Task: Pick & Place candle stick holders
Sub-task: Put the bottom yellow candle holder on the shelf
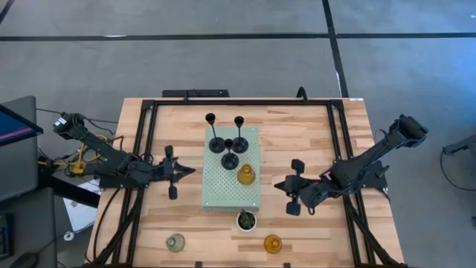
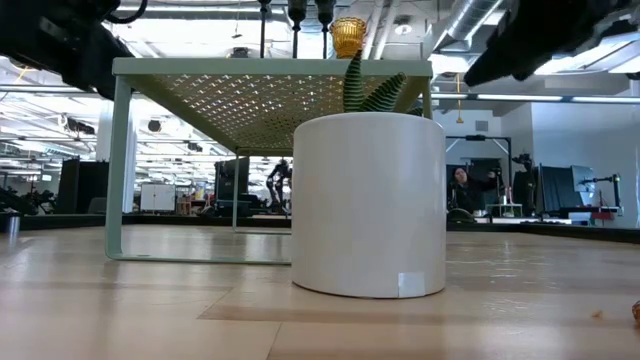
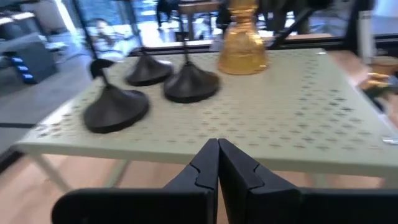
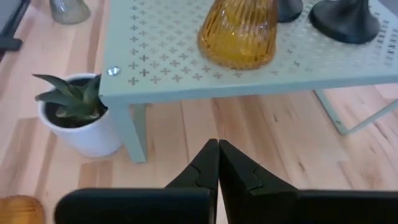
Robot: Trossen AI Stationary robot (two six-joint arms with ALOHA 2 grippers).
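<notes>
amber glass holder on the table looks fragile, slippery; best grasped around its squat body. left gripper and right gripper both shut, empty.

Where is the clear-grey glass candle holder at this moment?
In the high view, the clear-grey glass candle holder stands on the wooden table near its front left corner, off the pale green perforated board, left of the potted plant.

- Both arms were matte black, jointed, with chunky housings.
- Left arm had black cabling by its base, plus what looked like a yellow lead.
- Gripper fingers were black, angular, notched at the inner edges.
</notes>
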